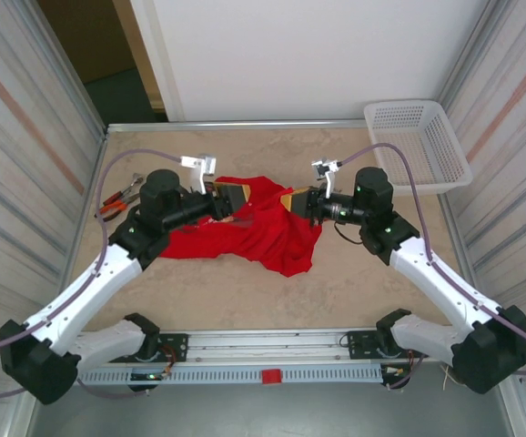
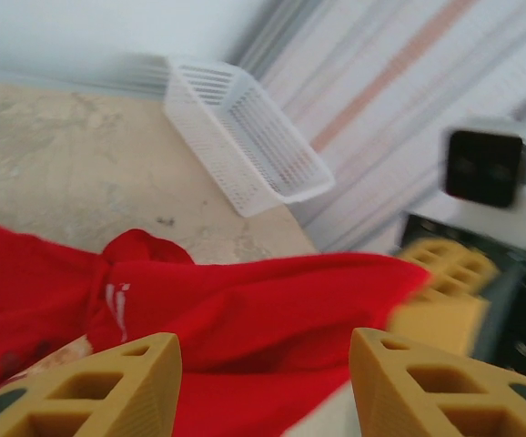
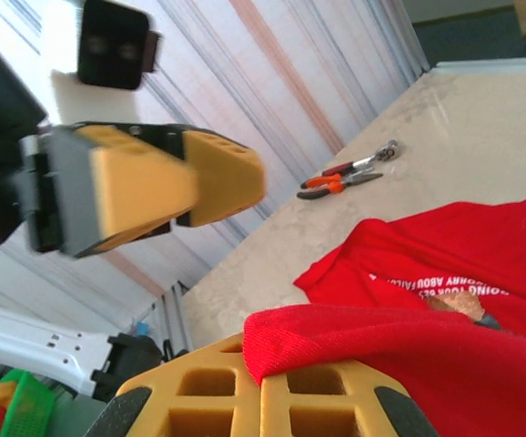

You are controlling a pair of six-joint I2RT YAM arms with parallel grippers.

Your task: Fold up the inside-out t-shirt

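Now | beige table (image 1: 236, 291), striped walls (image 1: 26, 118) | left jaws apart, empty | right jaws clamp t-shirt (image 1: 272, 235)

The top external camera looked down from above and behind the arm bases, far enough back to take in the whole surface (image 1: 199, 291). The left wrist camera sat close behind its own fingers (image 2: 117, 387), facing low toward the basket (image 2: 245, 137). The right wrist camera, tilted, faced the opposite way toward the pliers (image 3: 336, 185). All three views shared the red t-shirt (image 1: 277, 232).
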